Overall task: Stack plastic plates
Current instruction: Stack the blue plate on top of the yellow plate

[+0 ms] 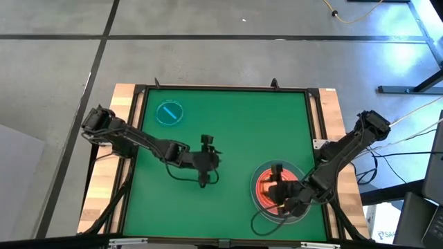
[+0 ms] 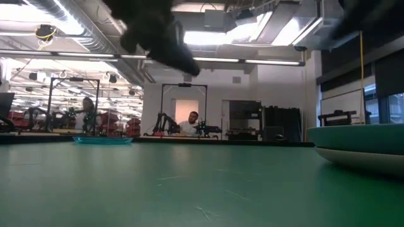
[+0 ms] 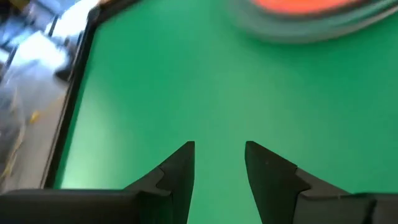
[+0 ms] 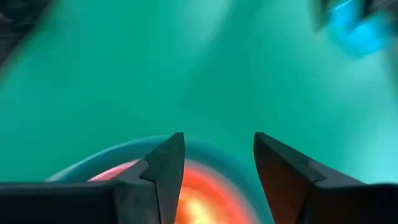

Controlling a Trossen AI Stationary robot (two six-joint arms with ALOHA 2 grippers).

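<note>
A stack of plates [image 1: 266, 188] rests on the green mat toward the table's near right. In the low view a teal plate [image 2: 360, 135] sits on a grey-white one [image 2: 356, 159], and from above the stack's centre glows pink-orange. A small translucent blue plate [image 1: 169, 113] with a centre bar mark lies flat near the far left corner. My right gripper [image 1: 277, 181] [image 4: 219, 149] hangs open above the stack [image 4: 205, 193]. My left gripper [image 1: 206, 160] [image 3: 219, 155] is open over bare mat at the table's middle, with the stack [image 3: 305, 15] ahead of it. Other plates are not in view.
The mat [image 1: 228, 124] is framed by a dark raised border [image 1: 221, 88] on a wooden table. Open mat stretches between the blue plate and the stack. Cables [image 1: 259, 225] loop by the near edge beside the stack. A person [image 2: 189, 124] sits far off in the room behind.
</note>
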